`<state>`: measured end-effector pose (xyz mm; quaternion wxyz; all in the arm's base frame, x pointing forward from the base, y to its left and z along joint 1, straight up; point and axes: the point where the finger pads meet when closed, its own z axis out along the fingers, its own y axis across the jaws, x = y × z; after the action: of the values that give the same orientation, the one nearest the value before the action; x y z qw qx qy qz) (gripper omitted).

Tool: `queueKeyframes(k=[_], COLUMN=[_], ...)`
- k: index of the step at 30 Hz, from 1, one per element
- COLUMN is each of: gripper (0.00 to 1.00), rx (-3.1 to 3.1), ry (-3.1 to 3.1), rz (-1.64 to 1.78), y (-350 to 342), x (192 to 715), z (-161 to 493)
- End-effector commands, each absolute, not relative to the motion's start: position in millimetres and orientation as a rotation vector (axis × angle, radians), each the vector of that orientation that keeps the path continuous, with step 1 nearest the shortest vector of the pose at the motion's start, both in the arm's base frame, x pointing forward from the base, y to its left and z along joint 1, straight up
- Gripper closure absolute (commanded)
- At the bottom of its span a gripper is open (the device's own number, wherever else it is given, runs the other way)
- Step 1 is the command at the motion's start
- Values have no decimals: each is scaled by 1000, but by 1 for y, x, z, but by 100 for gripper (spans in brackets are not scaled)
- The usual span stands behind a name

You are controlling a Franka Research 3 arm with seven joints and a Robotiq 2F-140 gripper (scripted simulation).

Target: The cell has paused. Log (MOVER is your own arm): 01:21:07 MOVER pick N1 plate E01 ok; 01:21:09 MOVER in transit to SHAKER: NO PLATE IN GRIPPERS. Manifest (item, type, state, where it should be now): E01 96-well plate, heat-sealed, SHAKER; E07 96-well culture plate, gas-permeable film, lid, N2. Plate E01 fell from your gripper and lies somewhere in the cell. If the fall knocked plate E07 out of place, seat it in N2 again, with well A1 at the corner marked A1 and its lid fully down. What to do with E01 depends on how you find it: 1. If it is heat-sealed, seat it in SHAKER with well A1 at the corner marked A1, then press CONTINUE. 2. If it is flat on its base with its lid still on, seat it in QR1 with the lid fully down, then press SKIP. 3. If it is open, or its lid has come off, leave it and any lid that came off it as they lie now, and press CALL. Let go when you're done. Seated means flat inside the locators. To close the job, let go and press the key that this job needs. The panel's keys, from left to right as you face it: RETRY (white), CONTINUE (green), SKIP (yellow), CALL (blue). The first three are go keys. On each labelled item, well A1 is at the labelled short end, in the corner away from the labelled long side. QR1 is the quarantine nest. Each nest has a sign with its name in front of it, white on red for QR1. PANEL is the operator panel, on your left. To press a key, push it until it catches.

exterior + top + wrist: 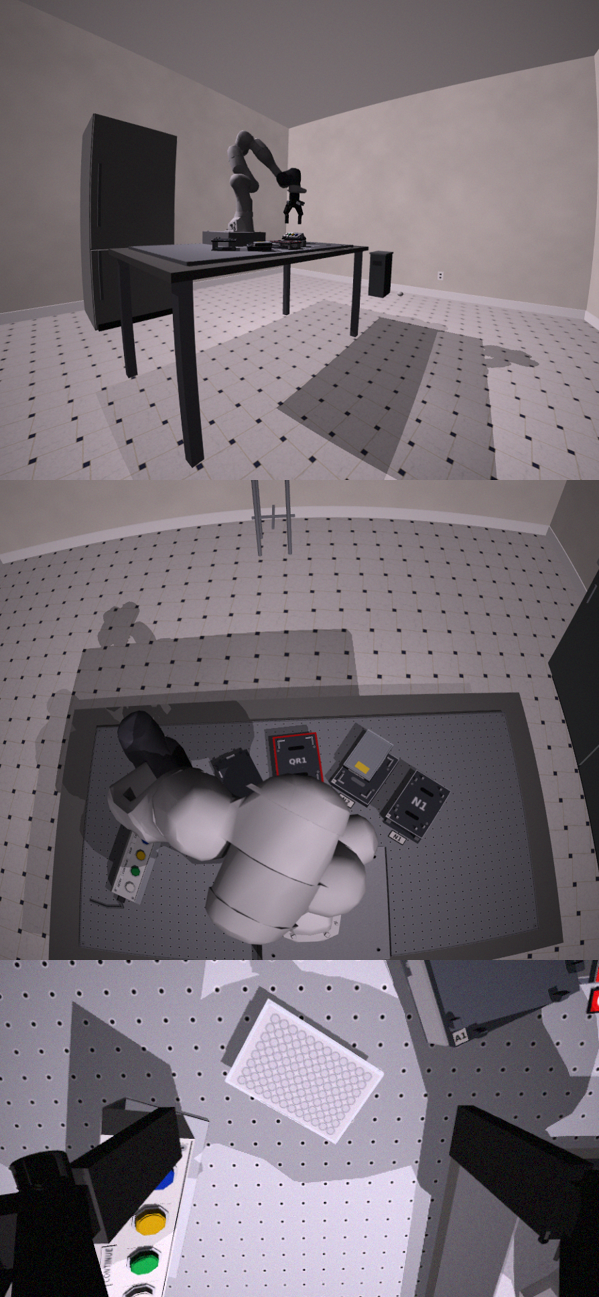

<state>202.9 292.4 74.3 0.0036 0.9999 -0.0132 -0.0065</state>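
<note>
My gripper (316, 1131) (293, 220) is open and empty, above the table near the panel. A pale rectangular plate (305, 1072), apparently E01, lies on the table between panel and shaker; rows of round wells show. I cannot tell whether a seal or lid covers them. The arm hides it in the top view. A grey plate with a yellow label, E07 (374, 747), sits shifted toward the back of nest N2 (380, 775), leaving the front of the nest uncovered. The dark shaker nest (237, 772) (504, 993) has its A1 corner toward the plate. QR1 (295, 769) holds nothing visible.
The panel (138, 863) (165, 1242) stands left, its blue key (165, 1179) partly behind a finger; yellow (150, 1222) and green (144, 1262) keys show. Nest N1 (419, 804) is right of N2. The arm's base stands at the table's front middle.
</note>
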Motion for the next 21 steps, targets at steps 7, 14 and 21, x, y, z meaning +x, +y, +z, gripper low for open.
queueKeyframes(k=[7, 14, 21], gripper=[90, 90, 90], rx=[3143, 3143, 3143], ry=[-28, -28, -28], rz=[-8, -8, -8], y=[294, 294, 294], x=[204, 204, 204], z=[74, 74, 74])
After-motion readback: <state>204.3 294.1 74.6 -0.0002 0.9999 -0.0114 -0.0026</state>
